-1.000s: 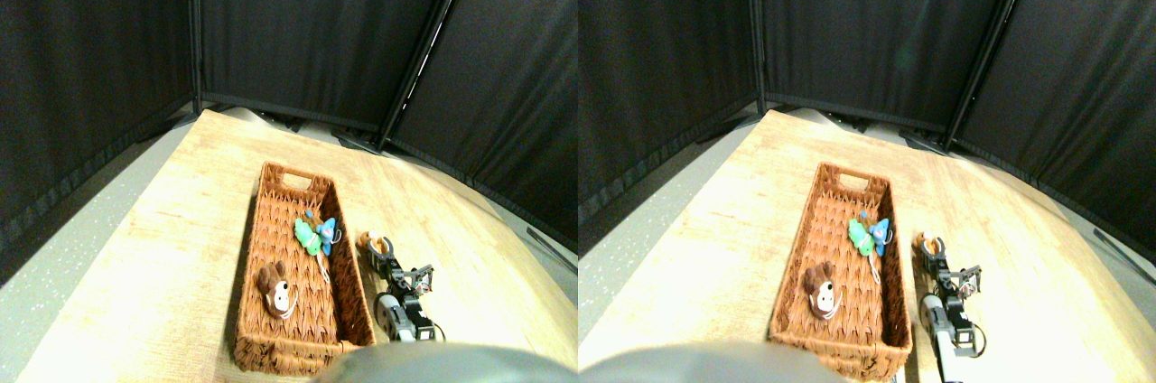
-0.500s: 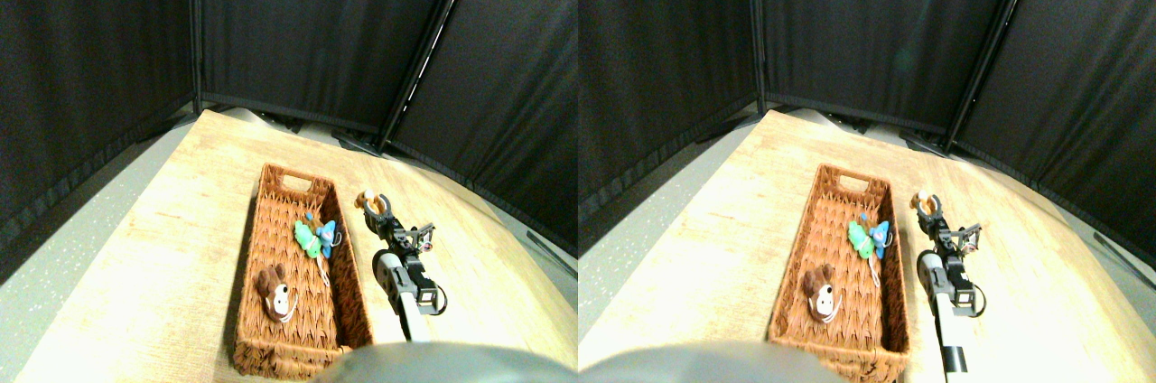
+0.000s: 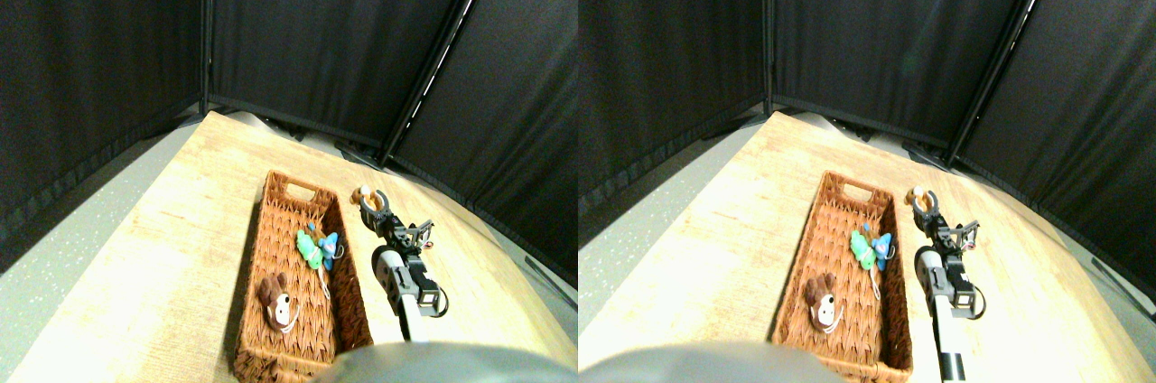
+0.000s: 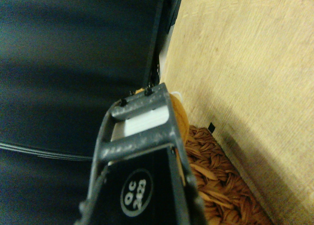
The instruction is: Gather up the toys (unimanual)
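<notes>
While beside basket [image 3: 298, 266] rim, orange toy [image 3: 365, 192] aloft

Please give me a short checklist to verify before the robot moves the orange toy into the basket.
1. Orange toy is at the tip of the right tool: ok.
2. Grip is firm: cannot tell.
3. Toy is raised above the basket rim: ok, it seems so.
4. Toy is over the basket: not ok, it is beside the right rim.
5. Free room inside near the far handle: ok; the green-blue toys and brown toy lie nearer.

open basket [image 3: 271, 220] mouth, bare tabletop [image 3: 163, 247] around
</notes>
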